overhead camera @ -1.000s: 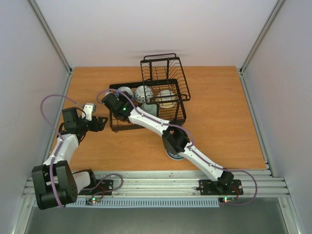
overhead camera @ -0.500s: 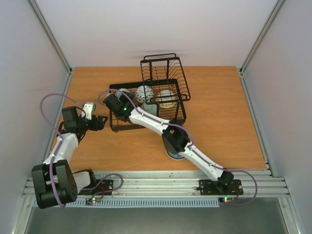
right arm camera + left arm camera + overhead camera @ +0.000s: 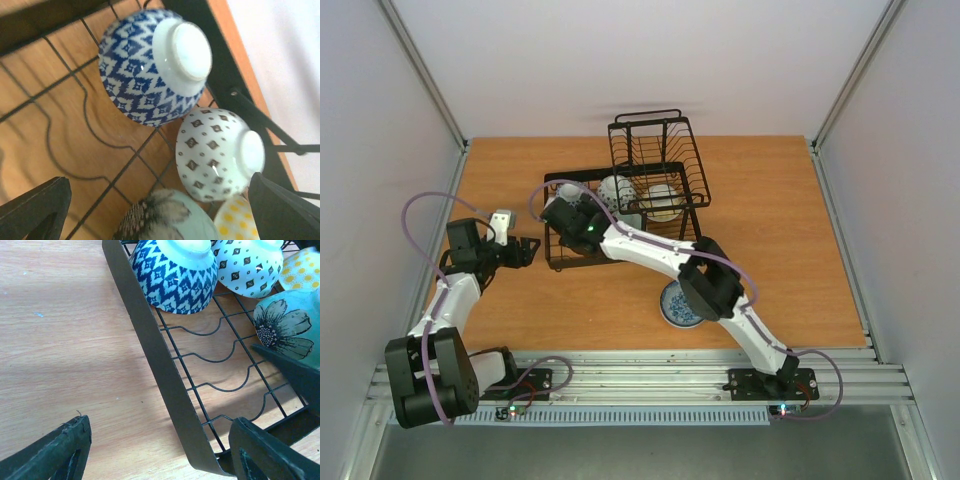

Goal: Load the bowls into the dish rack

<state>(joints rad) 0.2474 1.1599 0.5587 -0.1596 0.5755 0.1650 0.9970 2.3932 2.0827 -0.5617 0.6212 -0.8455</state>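
We are over the table (image 3: pixel 500 180), where the right arm stretches across into the lower basket of the dish rack (image 3: pixel 160 360). The right claw (image 3: pixel 160 180) hangs above the basket's left end, its 2 fingers spread wide with nothing between them.

Right under it, 4 bowls are in the rack. The blue zigzag bowl (image 3: pixel 145 70) has its base turned up toward the camera. The diamond-print bowl (image 3: pixel 215 150) sits right against it, also base up. The flower bowl (image 3: pixel 160 217) and the yellow-dotted bowl (image 3: pixel 235 222) peek in at the bottom edge of the wrist view, crowded close to the diamond-print one. All 4 rest on the wire floor of the lower basket, and the upper basket (image 3: pixel 655 150) stands at the far side.

On the left, the left claw (image 3: pixel 161 424) hovers low over the table just outside the rack's near-left corner. Its fingers are apart and grip nothing. The rack's flat rim runs up between them in the wrist view, and we cannot tell whether either finger touches it.

1 more bowl is out of the rack: a blue-patterned bowl (image 3: pixel 675 305) sits upright on the table near the front edge, partly under the right arm's elbow.
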